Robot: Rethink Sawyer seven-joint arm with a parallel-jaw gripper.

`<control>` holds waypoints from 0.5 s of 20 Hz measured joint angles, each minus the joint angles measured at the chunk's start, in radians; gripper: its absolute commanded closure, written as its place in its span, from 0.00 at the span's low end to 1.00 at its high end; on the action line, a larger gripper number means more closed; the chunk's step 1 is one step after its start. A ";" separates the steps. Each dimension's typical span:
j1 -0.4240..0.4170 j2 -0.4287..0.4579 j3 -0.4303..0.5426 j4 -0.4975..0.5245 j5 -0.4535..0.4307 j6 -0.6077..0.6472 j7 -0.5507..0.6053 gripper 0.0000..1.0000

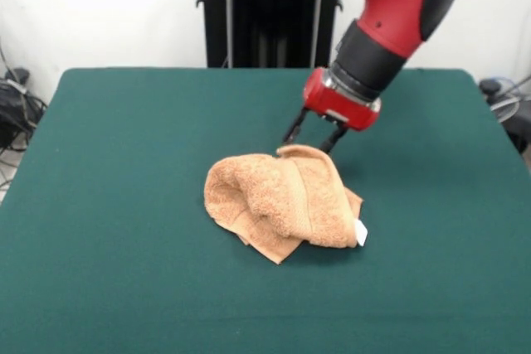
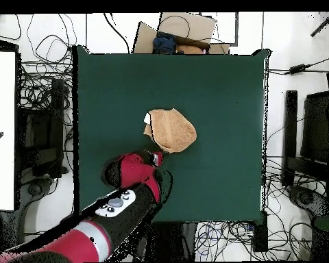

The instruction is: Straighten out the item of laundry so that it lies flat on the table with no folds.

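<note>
- The towel is sitting in a bumpy heap near the middle of the green counter, folded over itself, not flat at all
- A small white tag is sticking out at about 4 o'clock on the heap in the front view
- The gripper is hanging at about 1 o'clock from the heap in the front view, right at the raised back edge of the cloth
- Its two dark fingers are standing apart, and they are not squeezing anything; the tips are just beside the cloth's top fold, and I cannot tell if they are touching it
- What could go wrong, I think: the fingers could be closing on two or three layers at once, because the folds are stacked up there, and then the whole lump would be lifting and staying bunched
- The fingers could also be pinching too little of the fluffy cloth, so it would be slipping out when pulled
- A pull could be dragging the heap across the smooth top instead of opening it
- Counting: one towel, one tag, one counter, one red and black arm, one gripper with two fingers
</note>
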 measured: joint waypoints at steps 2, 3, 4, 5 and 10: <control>-0.027 -0.001 0.016 0.000 -0.005 -0.035 0.000 0.00; -0.041 -0.001 0.023 0.000 -0.007 -0.052 0.000 0.00; -0.063 -0.001 0.037 0.000 -0.010 -0.082 0.000 0.00; -0.070 -0.001 0.041 0.000 -0.010 -0.091 0.000 0.00; -0.090 -0.001 0.059 0.000 -0.016 -0.104 0.000 0.00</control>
